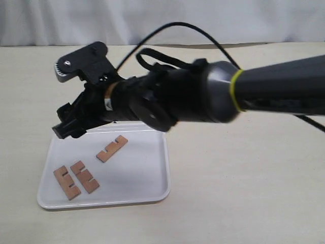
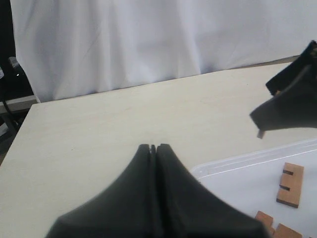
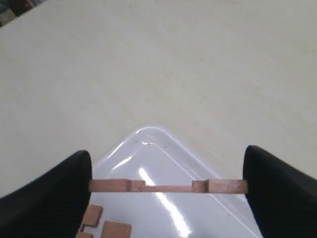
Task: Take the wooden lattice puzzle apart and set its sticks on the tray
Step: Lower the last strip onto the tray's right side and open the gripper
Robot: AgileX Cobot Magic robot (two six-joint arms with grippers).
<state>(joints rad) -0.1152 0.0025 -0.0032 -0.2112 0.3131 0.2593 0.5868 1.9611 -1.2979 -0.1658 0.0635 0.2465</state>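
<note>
The white tray (image 1: 144,170) lies on the table at front left. Three notched wooden sticks rest on it: one (image 1: 112,148) near the middle and two side by side (image 1: 85,176) (image 1: 66,182) at its front left. My right gripper (image 1: 67,127) reaches across above the tray's back left corner. It is shut on a fourth stick (image 3: 168,186), held by its two ends over the tray (image 3: 148,158). My left gripper (image 2: 153,147) is shut with nothing in it, over bare table beside the tray (image 2: 237,166). No assembled lattice puzzle shows in any view.
The right arm (image 1: 228,91) stretches from the right edge across the middle of the exterior view, its black cable (image 1: 177,28) arching over it. A white curtain (image 1: 162,20) closes off the far edge of the beige table (image 1: 244,178).
</note>
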